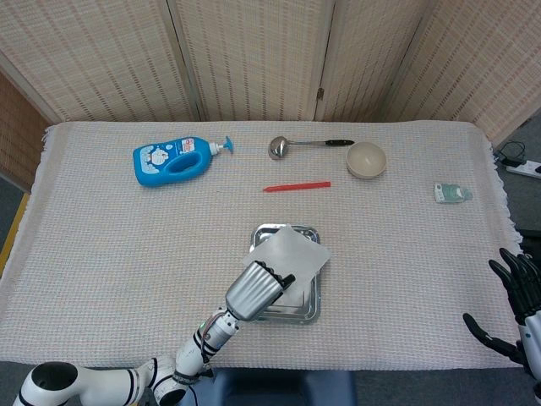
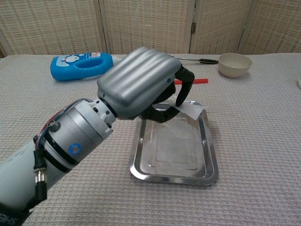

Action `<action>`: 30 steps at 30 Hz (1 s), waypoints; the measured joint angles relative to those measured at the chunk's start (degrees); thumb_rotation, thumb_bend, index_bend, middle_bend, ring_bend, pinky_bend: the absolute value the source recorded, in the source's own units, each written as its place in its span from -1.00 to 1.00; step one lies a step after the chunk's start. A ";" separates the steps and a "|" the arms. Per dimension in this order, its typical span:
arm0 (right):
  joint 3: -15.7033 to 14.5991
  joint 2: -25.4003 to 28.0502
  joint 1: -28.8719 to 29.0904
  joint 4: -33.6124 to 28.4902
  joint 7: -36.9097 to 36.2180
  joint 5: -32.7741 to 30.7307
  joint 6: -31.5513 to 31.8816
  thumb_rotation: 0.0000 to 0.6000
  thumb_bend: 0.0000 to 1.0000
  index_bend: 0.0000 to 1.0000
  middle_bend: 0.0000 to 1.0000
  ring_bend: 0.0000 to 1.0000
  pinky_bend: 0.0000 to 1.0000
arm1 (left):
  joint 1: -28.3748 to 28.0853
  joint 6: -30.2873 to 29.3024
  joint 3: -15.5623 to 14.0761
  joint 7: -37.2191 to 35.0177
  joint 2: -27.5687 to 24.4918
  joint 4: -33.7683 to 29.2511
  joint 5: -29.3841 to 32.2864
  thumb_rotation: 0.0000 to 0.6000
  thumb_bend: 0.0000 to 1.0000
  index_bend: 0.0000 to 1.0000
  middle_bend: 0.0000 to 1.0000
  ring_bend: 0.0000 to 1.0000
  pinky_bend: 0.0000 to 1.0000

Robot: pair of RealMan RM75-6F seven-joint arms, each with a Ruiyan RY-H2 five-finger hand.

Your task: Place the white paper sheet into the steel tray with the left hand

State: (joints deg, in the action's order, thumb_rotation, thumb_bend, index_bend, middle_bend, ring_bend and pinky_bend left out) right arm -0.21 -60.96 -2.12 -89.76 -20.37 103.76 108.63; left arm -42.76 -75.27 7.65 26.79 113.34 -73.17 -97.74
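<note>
My left hand (image 1: 258, 290) (image 2: 141, 84) hovers over the steel tray (image 1: 311, 315) (image 2: 207, 160) and pinches the white paper sheet (image 1: 289, 256) (image 2: 190, 109) by its near edge. In the head view the sheet spreads above the tray's far half and overhangs its rim. From the chest view, the hand hides most of the sheet; only a corner shows past the fingers. My right hand (image 1: 517, 309) is at the lower right edge of the head view, fingers spread, holding nothing.
A blue soap bottle (image 1: 173, 160) lies at the back left. A steel ladle (image 1: 292, 145), a beige bowl (image 1: 366, 159) and a red stick (image 1: 296, 186) lie behind the tray. A small green packet (image 1: 451, 193) sits at the right.
</note>
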 measured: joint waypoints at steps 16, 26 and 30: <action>1.03 0.98 -0.91 0.57 -2.81 -1.04 1.73 1.00 -0.35 -1.00 -1.00 -1.00 -1.00 | 4.85 -1.06 -4.71 -6.45 3.98 10.20 1.74 1.00 0.39 0.38 1.00 1.00 1.00; 3.15 3.29 -4.01 2.09 -15.38 -5.09 9.00 1.00 -0.35 -1.00 -1.00 -1.00 -1.00 | 7.45 0.49 -7.40 -5.00 4.90 8.40 2.81 1.00 0.43 0.40 1.00 1.00 1.00; 3.51 3.59 -4.31 2.77 -16.26 -5.37 8.85 1.00 -0.35 -1.00 -1.00 -1.00 -1.00 | 7.80 1.55 -7.99 -4.44 6.40 9.05 2.90 1.00 0.21 0.30 1.00 1.00 1.00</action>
State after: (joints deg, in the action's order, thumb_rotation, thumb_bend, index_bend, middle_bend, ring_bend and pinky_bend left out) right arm 3.30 -57.36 -6.44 -86.99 -36.63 98.40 117.48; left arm -34.97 -73.72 -0.34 22.35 119.75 -64.12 -94.85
